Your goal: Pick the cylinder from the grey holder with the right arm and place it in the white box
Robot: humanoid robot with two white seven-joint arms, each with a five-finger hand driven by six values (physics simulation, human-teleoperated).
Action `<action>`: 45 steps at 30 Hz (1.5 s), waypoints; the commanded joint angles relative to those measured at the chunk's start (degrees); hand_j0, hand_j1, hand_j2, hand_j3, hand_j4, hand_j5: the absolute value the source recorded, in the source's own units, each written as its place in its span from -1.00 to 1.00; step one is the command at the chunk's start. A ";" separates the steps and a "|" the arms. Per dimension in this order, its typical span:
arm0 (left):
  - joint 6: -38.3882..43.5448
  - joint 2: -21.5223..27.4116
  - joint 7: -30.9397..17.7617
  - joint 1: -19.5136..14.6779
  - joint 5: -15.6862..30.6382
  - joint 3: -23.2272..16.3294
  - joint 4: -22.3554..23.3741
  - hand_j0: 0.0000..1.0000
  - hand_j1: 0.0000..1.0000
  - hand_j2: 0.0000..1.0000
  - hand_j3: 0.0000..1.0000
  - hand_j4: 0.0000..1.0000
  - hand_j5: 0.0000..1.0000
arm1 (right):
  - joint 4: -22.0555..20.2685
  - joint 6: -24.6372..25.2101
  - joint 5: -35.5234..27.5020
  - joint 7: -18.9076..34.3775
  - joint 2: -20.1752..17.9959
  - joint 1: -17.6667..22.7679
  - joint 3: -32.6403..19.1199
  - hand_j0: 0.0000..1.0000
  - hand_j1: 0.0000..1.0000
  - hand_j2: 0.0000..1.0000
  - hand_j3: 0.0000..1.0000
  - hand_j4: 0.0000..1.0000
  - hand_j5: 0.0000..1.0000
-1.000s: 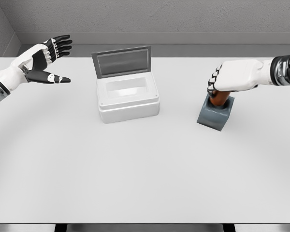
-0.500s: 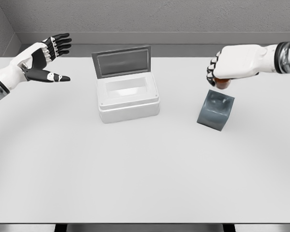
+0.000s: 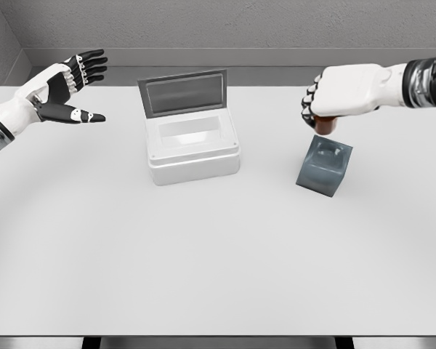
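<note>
White table (image 3: 203, 254) before a grey wall (image 3: 240, 25), dark left-hand corner.

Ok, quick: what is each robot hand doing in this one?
Left robot hand: open, fingers spread, holding nothing.
Right robot hand: closed on the cylinder, lifted clear of the grey holder.

A smooth, matt white tabletop (image 3: 218, 254) carries a white box of plastic-like finish (image 3: 193, 154), its surface softly satin, with a raised grey-framed lid (image 3: 183, 93) whose inner panel looks dull and faintly brushed. Beside it, the dark grey block holder (image 3: 324, 166) shows a slight sheen on its upper faces. The robot's right hand (image 3: 341, 100), in glossy white hard shell with black joint segments, closes on a brown, matt-looking cylinder (image 3: 325, 125). The left hand (image 3: 62, 91) has the same white shell with black, rubbery-looking fingers. The rear wall (image 3: 225, 25) appears rough, grey and concrete-like.
</note>
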 commanded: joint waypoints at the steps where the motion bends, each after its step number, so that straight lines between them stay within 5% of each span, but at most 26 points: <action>1: 0.02 0.05 0.00 0.00 0.34 0.04 -0.05 1.00 1.00 1.00 1.00 1.00 1.00 | 0.26 0.13 -0.09 -0.03 0.52 0.00 -0.12 -0.01 -0.01 -0.01 -0.01 -0.01 -0.01; 34: -0.16 0.05 0.00 0.35 0.51 0.12 -0.75 1.00 1.00 1.00 1.00 1.00 1.00 | 9.32 0.13 -0.35 -0.03 14.05 -2.46 -0.12 -0.01 -0.01 -0.01 -0.01 -0.01 -0.01; 45: -0.16 0.40 0.00 0.44 0.42 0.21 -0.75 1.00 1.00 1.00 1.00 1.00 1.00 | 16.26 0.13 -0.18 -0.03 20.30 -3.60 -0.12 -0.02 -0.02 -0.02 -0.02 -0.02 -0.02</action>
